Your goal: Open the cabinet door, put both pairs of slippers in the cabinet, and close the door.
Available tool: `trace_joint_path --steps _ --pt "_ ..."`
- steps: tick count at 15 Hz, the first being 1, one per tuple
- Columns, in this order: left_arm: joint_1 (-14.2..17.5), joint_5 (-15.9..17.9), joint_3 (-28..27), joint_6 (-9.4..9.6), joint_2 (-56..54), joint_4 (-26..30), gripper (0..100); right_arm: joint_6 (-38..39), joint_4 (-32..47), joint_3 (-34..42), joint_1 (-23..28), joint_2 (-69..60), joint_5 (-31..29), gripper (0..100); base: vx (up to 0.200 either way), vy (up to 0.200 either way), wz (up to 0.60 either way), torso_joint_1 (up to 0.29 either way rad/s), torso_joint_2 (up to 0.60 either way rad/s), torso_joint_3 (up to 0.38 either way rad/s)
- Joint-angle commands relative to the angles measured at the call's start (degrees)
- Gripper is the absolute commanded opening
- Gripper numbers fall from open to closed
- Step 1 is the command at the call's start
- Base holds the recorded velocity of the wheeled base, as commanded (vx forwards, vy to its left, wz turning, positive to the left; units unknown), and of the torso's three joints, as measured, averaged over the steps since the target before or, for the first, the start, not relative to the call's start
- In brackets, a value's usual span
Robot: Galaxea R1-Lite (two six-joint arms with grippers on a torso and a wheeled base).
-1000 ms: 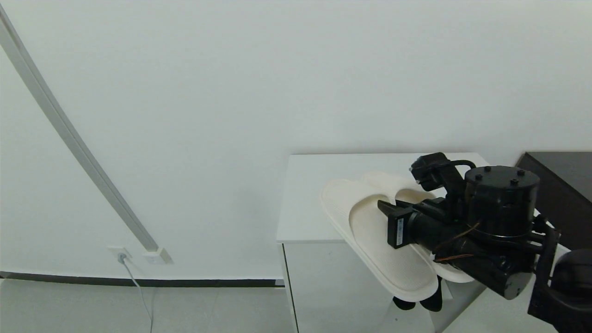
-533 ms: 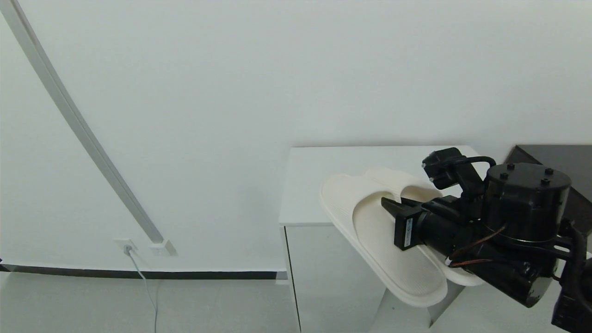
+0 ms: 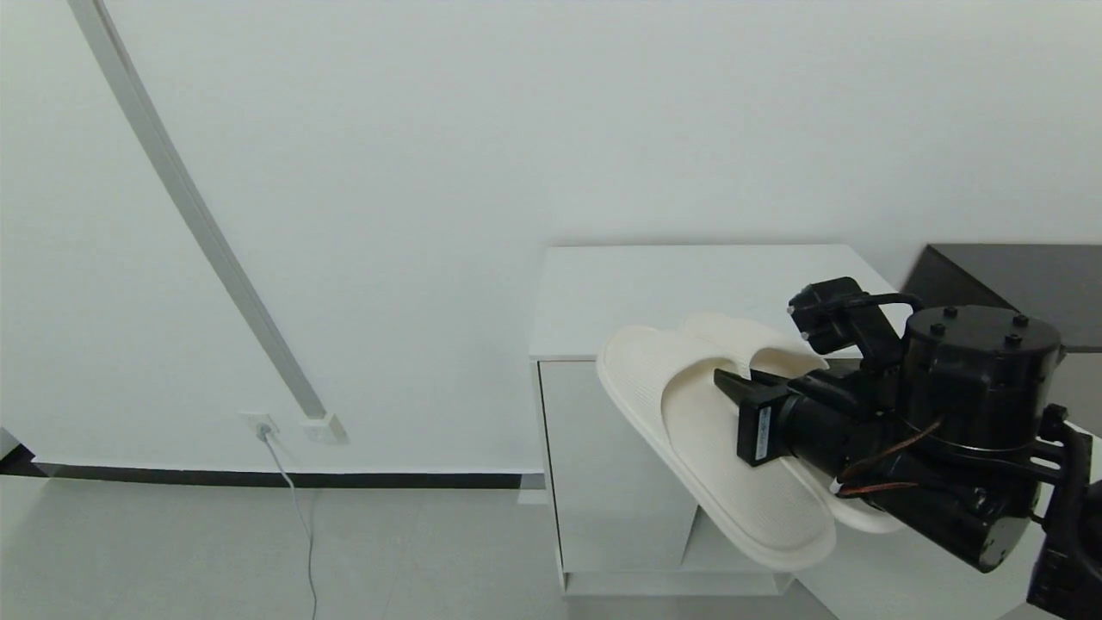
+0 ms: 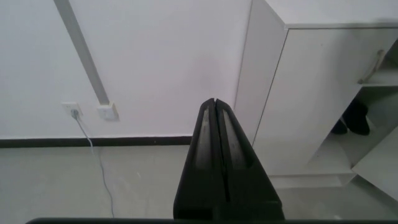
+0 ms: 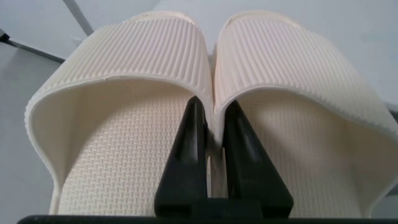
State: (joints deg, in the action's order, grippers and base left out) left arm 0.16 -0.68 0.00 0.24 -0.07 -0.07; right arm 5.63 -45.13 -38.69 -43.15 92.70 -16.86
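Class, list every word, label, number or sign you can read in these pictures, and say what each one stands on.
A white label on the right arm: print too small to read.
On the slippers, the cabinet and the socket: no text to be seen.

Cabinet stands open — dark footwear occupies its floor
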Motion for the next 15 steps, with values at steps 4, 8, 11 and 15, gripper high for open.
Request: trace_joint_path --steps 4,8,11,15 --pt "0.02 -0.11 0.00 0.02 0.07 -0.01 0 -0.01 -0.05 1.16 -1.49 0.64 -0.02 0 0.000 0.000 0.00 0.000 0.00 0.000" --pt "0.02 -0.02 0.00 0.02 0.07 -0.01 0 -0.01 -0.22 1.16 -1.67 1.79 -0.37 0 0.000 0.000 0.00 0.000 0.00 0.000" --pt "0.02 -0.02 0.00 0.02 0.07 -0.01 0 -0.01 -0.22 1.16 -1.76 1.87 -0.37 0 0.000 0.000 0.00 0.000 0.00 0.000" --pt "0.02 -0.11 0.00 0.02 0.07 -0.01 0 -0.01 -0.13 1.16 -1.85 1.79 -0.45 0 0.000 -0.100 0.00 0.001 0.00 0.004"
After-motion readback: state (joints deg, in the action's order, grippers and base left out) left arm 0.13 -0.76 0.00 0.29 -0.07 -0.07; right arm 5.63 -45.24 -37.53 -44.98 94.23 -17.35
